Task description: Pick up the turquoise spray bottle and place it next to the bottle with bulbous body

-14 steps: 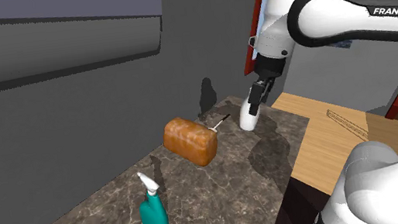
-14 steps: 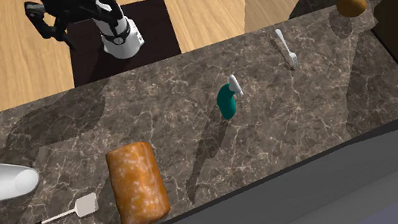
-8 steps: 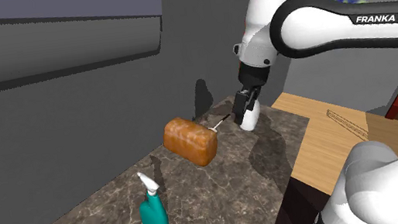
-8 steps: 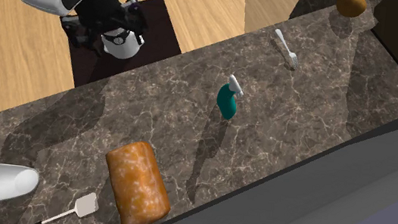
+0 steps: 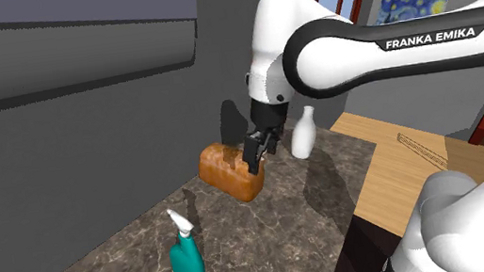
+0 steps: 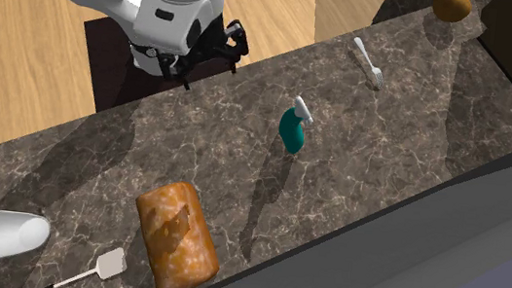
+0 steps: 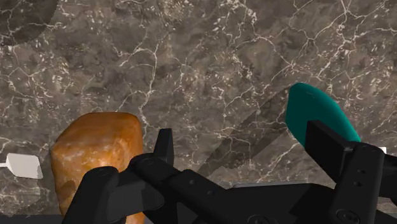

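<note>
I had the claw (image 5: 255, 162) released and empty (the wrist view showed its fingers (image 7: 164, 147) standing well apart, nothing between them). It hung above the table (image 5: 277, 240), close by the loaf (image 5: 230, 171). The spray bottle (image 5: 187, 260) stood upright on the table, well apart from the loaf, white head up and teal body untouched. The white bottle (image 5: 303, 134), the bulbous one as I read it, stood near the loaf's other end, so the loaf lay between the two bottles. In the wrist view the teal body lay below, out past one finger rather than between the pair, and the loaf lay past the other finger.

By my reckoning nothing of the task was done: no grasp, no lift, no placing. All of it was left. I would have to take the claw off from the loaf until it was over the spray bottle, then lower it and clench on the body. After that came the lift, the carry over or round the loaf, and setting it down upright just beside the white bottle. The loaf sat squarely on that route, and a low carry could knock it.
</note>
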Action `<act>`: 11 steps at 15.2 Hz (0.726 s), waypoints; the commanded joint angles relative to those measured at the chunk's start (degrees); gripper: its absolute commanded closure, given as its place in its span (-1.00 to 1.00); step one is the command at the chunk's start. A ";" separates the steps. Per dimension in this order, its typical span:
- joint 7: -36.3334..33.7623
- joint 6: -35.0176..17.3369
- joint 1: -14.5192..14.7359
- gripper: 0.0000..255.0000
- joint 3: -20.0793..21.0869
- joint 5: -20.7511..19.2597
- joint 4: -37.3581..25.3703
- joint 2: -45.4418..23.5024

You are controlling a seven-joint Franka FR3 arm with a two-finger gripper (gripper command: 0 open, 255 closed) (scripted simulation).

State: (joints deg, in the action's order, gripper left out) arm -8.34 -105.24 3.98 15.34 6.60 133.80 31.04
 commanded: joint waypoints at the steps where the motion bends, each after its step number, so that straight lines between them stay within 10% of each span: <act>1: -2.33 -1.93 0.52 -1.00 2.29 0.47 -1.44 -3.46; 11: -13.98 -8.18 2.10 -1.00 11.90 -2.92 -13.16 -22.72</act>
State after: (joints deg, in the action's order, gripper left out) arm -21.07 -113.03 5.91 26.41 4.33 122.06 10.32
